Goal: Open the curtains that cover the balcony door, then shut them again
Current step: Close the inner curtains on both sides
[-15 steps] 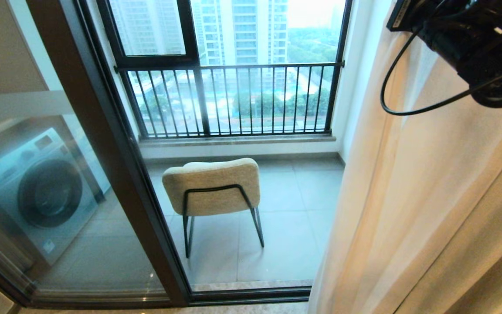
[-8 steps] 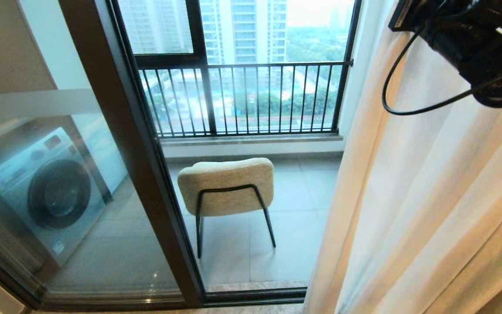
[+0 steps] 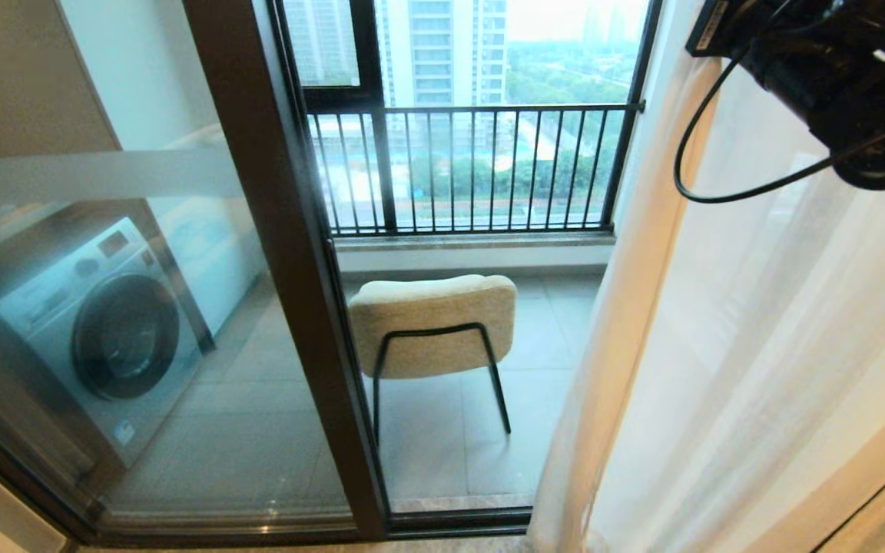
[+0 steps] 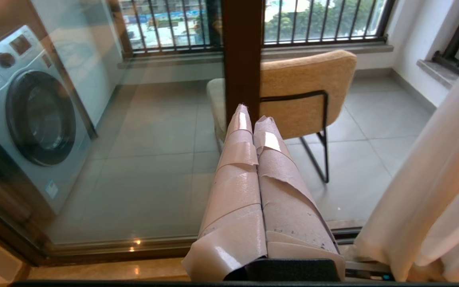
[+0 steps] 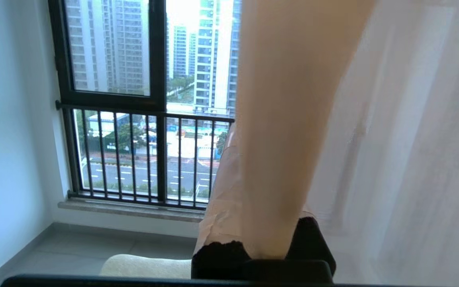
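Curtains (image 3: 727, 369): cream drape edge plus white sheer, floor-length, hanging at the right of the head view. The sheer lets light through; the drape's fold forms the leading edge (image 5: 277, 131), and more thick fabric shows at the lower right corner.

Door (image 3: 281, 253): dark brown frame post running top to bottom, glass pane on its left carrying a frosted horizontal band (image 3: 97, 173). The opening to the right of the post is uncovered as far as the curtain edge.

Right gripper (image 5: 237, 223): raised high at the curtain edge, fingers pinched shut on the cream fold, which runs between them. In the head view only the black arm and a looping cable (image 3: 719, 153) show at the upper right.

Left gripper (image 4: 253, 119): low, pointing at the door post, tape-wrapped fingers pressed together, holding nothing.

Change from earlier frames: the whole scene has slid rightward in the head view, so the camera has moved; the arm keeps its place in the frame. More sheer and less thick drape now fills the right side.

Surroundings: balcony with grey floor tiles (image 3: 442, 453); beige chair (image 3: 433, 326) with black metal legs, back toward the door; washer (image 3: 101, 338) behind the left pane; outer window with black railing (image 3: 465, 169); high-rise towers and trees beyond; polished stone sill along the door track (image 4: 106, 271).
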